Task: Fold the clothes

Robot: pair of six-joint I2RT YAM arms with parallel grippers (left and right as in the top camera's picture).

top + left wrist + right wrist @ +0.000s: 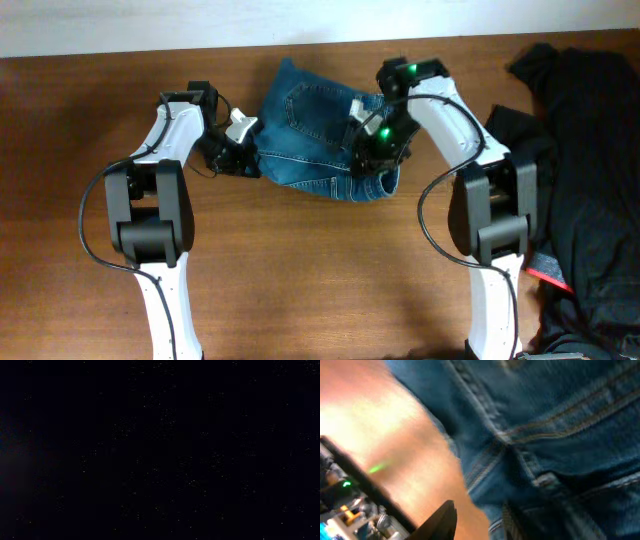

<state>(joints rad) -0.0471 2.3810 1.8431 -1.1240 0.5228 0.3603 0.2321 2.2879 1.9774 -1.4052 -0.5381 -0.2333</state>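
Note:
The clothes, blue denim jeans [315,135], lie bunched in a folded bundle at the back middle of the wooden table [320,270]. A stitched pocket faces up. My left gripper [243,158] sits low at the bundle's left edge and is shut. Whether denim is pinched in it does not show, and the left wrist view is fully dark. My right gripper [368,150] hovers over the bundle's right part. In the right wrist view the jeans [550,415] fill the right part of the frame, and the right gripper [476,516] has its jaws apart. One black finger [442,521] is over bare wood beside the denim's edge.
A heap of dark garments [590,150] covers the table's right side, with something red [548,270] under it near the right arm's base. A white wall strip [200,20] runs behind the table's far edge.

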